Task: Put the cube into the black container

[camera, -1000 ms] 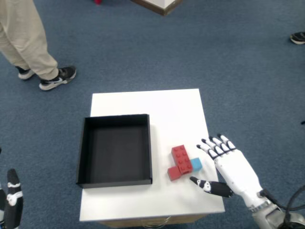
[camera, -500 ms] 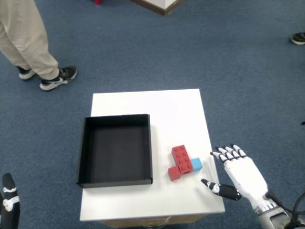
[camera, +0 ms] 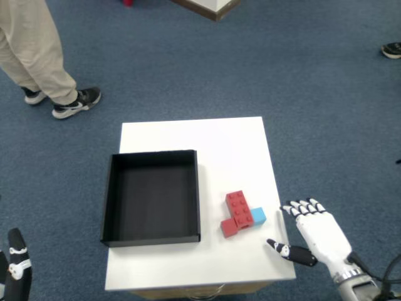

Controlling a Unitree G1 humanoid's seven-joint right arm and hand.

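Observation:
The cube is a cluster of red bricks (camera: 241,214) with a small blue block lying on the white table (camera: 219,144), just right of the black container (camera: 152,196). The container is a shallow open square box with nothing inside. My right hand (camera: 312,235) hovers at the table's right front corner, a short way right of the bricks and not touching them. Its fingers are spread, the thumb points left toward the table, and it holds nothing.
A person's legs and dark shoes (camera: 75,103) stand on the blue carpet beyond the table's far left. The left hand (camera: 15,269) shows at the bottom left corner, off the table. A wooden furniture corner (camera: 210,6) sits at the top edge.
My right hand has drawn back to the right and toward the front edge, away from the bricks. The bricks and the container have stayed put.

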